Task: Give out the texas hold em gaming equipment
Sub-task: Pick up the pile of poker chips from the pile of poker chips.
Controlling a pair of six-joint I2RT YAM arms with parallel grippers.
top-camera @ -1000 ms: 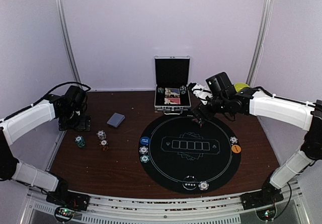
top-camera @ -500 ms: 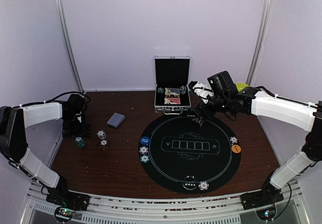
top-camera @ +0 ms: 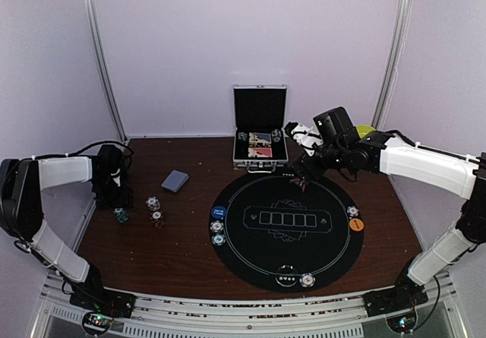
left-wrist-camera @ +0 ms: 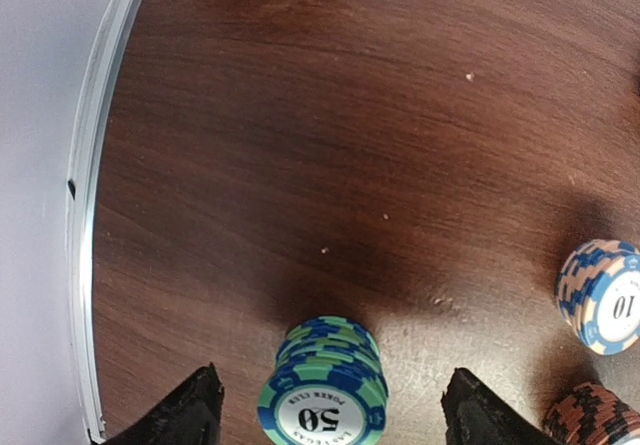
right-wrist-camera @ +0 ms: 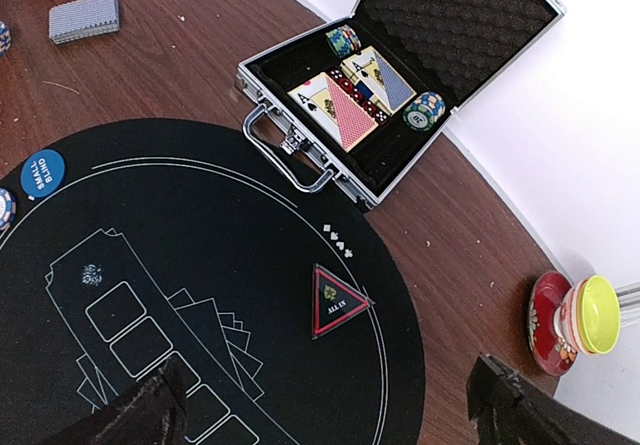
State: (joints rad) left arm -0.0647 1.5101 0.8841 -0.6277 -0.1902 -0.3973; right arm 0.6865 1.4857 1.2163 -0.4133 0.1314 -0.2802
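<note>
A teal-and-blue stack of poker chips [left-wrist-camera: 325,385] marked 50 stands on the wooden table, between the fingers of my left gripper [left-wrist-camera: 330,420]. There is a gap on each side, so the gripper is open and touches nothing. From above, the left gripper [top-camera: 114,200] sits just over that stack [top-camera: 120,214]. My right gripper [right-wrist-camera: 325,410] hangs open over the far rim of the black round mat [top-camera: 285,266], above a triangular all-in marker [right-wrist-camera: 338,302]. The grey-blue card deck [top-camera: 175,181] lies on the wood.
Two more chip stacks [top-camera: 153,203] [top-camera: 157,218] stand right of the teal one. A blue button [top-camera: 219,212], an orange button [top-camera: 357,224] and chips [top-camera: 307,280] lie on the mat. The open silver case [top-camera: 260,156] is at the back. A yellow-green cup [right-wrist-camera: 588,315] stands far right.
My left gripper has come down and in over the teal stack, and its jaws have narrowed. The right arm has barely moved.
</note>
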